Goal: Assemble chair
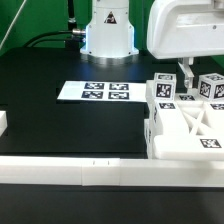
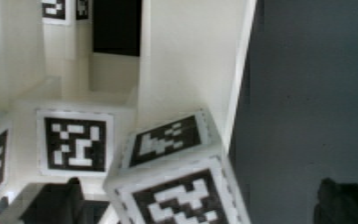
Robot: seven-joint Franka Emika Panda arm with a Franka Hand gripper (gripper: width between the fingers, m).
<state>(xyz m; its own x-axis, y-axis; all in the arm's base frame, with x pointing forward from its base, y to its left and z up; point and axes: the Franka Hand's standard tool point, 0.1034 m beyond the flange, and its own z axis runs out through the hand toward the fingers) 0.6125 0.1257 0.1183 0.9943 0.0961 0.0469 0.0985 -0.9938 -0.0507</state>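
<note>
The end effector point(image 1: 186, 72) hangs low over the cluster of white chair parts point(image 1: 190, 125) at the exterior view's right, its fingers spread apart and holding nothing. The parts sit bunched on the black worktop point(image 1: 70, 125), against the white border rail point(image 1: 70, 172). The marker board point(image 1: 94, 91) lies well apart, toward the exterior view's left. The wrist view shows tagged blocks point(image 2: 176, 170) between the dark fingertips point(image 2: 55, 195).

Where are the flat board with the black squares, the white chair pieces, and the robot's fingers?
marker board point(image 1: 93, 91): exterior view, its middle.
chair pieces point(image 1: 190, 124): exterior view, the large piece's top.
fingers point(image 1: 186, 72): exterior view, one finger's lower end.
</note>
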